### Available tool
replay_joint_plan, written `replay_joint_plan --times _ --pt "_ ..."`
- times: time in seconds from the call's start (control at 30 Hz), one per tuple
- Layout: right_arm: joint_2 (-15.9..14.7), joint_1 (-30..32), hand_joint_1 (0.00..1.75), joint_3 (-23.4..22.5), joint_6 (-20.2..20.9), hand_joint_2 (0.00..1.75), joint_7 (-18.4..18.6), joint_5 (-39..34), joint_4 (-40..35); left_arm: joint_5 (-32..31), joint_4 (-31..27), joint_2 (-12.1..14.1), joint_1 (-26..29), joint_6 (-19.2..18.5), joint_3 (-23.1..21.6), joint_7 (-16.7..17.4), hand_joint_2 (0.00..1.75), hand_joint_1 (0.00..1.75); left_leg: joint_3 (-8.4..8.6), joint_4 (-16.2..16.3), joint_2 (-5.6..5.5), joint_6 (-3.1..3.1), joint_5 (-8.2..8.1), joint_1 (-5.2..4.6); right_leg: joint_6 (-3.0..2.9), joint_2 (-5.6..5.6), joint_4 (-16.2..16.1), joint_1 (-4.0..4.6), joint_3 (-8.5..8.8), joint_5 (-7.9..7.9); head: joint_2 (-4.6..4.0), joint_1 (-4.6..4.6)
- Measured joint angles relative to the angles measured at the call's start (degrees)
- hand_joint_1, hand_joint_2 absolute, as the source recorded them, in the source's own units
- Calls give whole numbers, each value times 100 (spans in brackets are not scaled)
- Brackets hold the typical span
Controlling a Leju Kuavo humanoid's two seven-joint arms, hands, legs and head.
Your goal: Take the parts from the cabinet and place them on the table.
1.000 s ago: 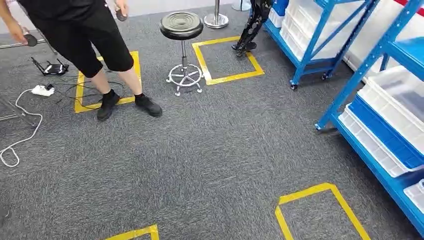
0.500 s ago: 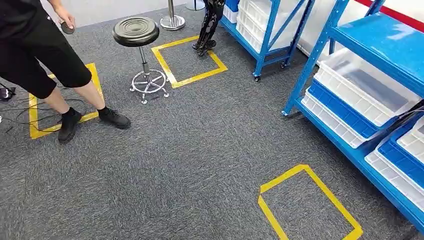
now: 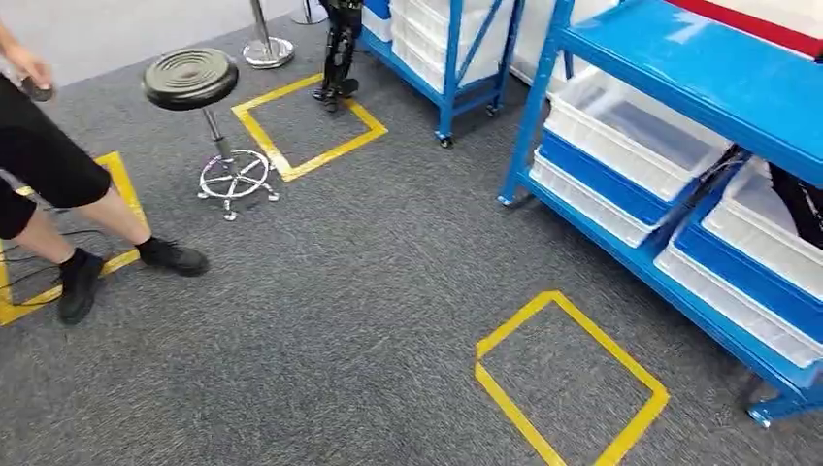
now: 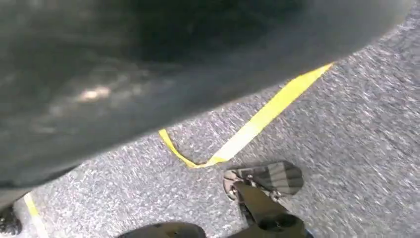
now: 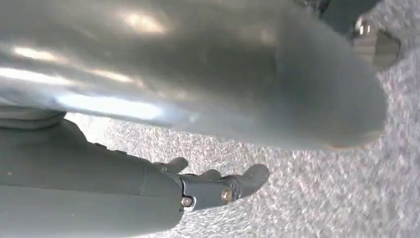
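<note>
Right robot hand (image 5: 218, 186) empty, above carpet (image 5: 322, 198).

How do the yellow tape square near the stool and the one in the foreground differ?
The far tape square lies beside the black stool, with dark robot-like legs standing at its far corner; the near tape square has nothing on or touching it. The far one lies in front of the far blue rack; the near one lies in front of the near blue rack with its white bins. Both are yellow outlines on grey carpet.
</note>
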Motion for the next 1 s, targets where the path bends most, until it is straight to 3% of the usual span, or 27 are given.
replay_joint_plan --times 0.03,0.07,0.1,0.13,0.17,0.2,0.23,0.3,0.33,0.37,0.4,0.43,0.5,0.53,0.57,0.6,0.63,0.67,0.73,0.77,0.83,0.87,0.9,1.0 --pt "-9 17 0 -29 -11 0 11 -7 0 -2 0 -2 -1 -2 -2 -2 0 0 3 95 -259 -42 -59 53 -39 86 -36 -105 70 26 0 -13" --pt "-20 19 0 -63 -22 0 24 -15 0 -2 0 -2 4 -2 0 -2 0 0 -109 378 -547 -33 -255 53 -66 141 -38 -97 83 16 0 -54" --pt "-20 10 0 -81 -24 0 24 -29 0 -2 2 -2 11 0 0 -2 0 0 -294 772 -677 -29 -473 56 -127 198 -36 -95 84 25 0 -65" --pt "-20 6 0 -98 -26 0 24 -28 0 -2 7 -9 25 -2 0 0 0 0 -511 1217 -765 -36 -678 54 -133 279 -36 -80 87 22 0 -63" --pt "-20 10 0 -103 -24 0 24 -29 0 -2 7 -13 43 -2 0 0 0 0 -725 1613 -811 -41 -813 56 -139 379 -34 -64 91 19 0 -59" --pt "-20 15 0 -105 -26 0 24 -28 0 -2 7 -15 53 -2 0 0 0 0 -834 1771 -827 -40 -800 57 -139 465 -33 -58 104 17 0 -63" --pt "-24 20 0 -109 -26 0 24 -29 2 -4 7 -18 60 -2 0 2 0 0 -836 1676 -838 -35 -647 57 -141 571 -30 -57 123 13 0 -57" --pt "-26 29 0 -114 -26 0 24 -42 0 -4 4 -15 61 -2 0 2 0 0 -551 939 -870 -24 -127 77 -139 750 -25 -65 165 6 0 -63" --pt "-24 32 0 -118 -26 0 24 -42 0 -4 4 -15 61 -2 0 2 0 0 -370 456 -1058 -31 144 108 -116 835 -18 -69 166 -8 0 -61" --pt "-24 35 0 -127 -26 0 24 -42 2 -4 7 -15 64 -2 0 2 0 0 -315 277 -1270 -33 203 135 -113 861 -17 -69 141 -8 0 -72" --pt "-24 10 0 -151 -26 0 31 -44 0 -15 7 -20 61 -2 0 2 0 0 -284 128 -1307 -19 186 129 -59 960 42 -22 105 -45 0 -57" --pt "-18 9 0 -158 -26 0 33 -48 0 -24 7 -20 66 -2 -2 4 0 0 -279 97 -1261 -12 182 105 -36 987 33 -38 79 -36 0 -59" --pt "-11 54 0 -186 -22 0 44 -59 2 -55 5 -31 47 -2 -9 4 0 0 -265 97 -1145 87 177 47 39 1101 -17 -77 14 -13 0 -63" --pt "-13 67 0 -195 -11 0 44 -59 2 -59 7 -42 40 -2 -15 2 0 0 -253 46 -1074 136 213 92 69 1143 -9 -60 7 -19 0 -63" --pt "-7 83 0 -199 0 0 46 -59 2 -66 4 -48 33 -2 -17 0 0 0 -234 21 -1019 168 233 93 64 814 121 -51 -26 -67 0 -54" --pt "7 77 0 -201 13 0 46 -59 2 -72 4 -48 35 -2 -20 -9 0 0 -236 15 -983 204 233 90 48 573 297 -31 -124 -175 0 -19" --pt "28 50 0 -201 26 0 44 -57 2 -74 4 -50 45 -2 -24 -11 0 0 -237 15 -889 227 227 72 14 406 743 -39 -369 -398 0 9" --pt "46 34 0 -201 35 0 42 -46 2 -77 4 -53 54 0 -28 -11 0 0 -237 15 -786 240 218 59 -9 341 1240 -54 -635 -597 0 0" --pt "63 23 0 -201 44 0 35 -39 2 -85 4 -63 53 0 -46 -11 0 0 -239 16 -647 248 204 51 32 305 1768 -74 -917 -725 0 4" --pt "65 33 0 -201 46 0 33 -37 2 -94 4 -79 52 0 -52 -11 0 0 -234 16 -581 243 194 53 85 295 1701 -86 -893 -663 0 2" --pt "68 45 0 -203 52 0 29 -26 2 -100 4 -103 50 0 -57 -11 0 0 -210 16 -453 209 169 70 232 201 857 -114 -457 -315 0 7" --pt "70 38 0 -203 59 0 20 -13 0 -103 4 -114 51 0 -63 -11 0 0 -183 19 -397 174 148 63 275 -38 297 -115 -139 -154 0 11" --pt "105 13 0 -203 63 0 2 -4 0 -109 2 -109 55 6 -68 -11 0 0 -166 30 -344 130 113 3 233 -383 41 -94 -18 -106 0 55" --pt "116 3 0 -203 63 0 -17 6 0 -111 4 -125 56 11 -81 -11 0 0 -30 -14 -146 33 57 5 87 -163 58 -50 -29 -23 0 11"
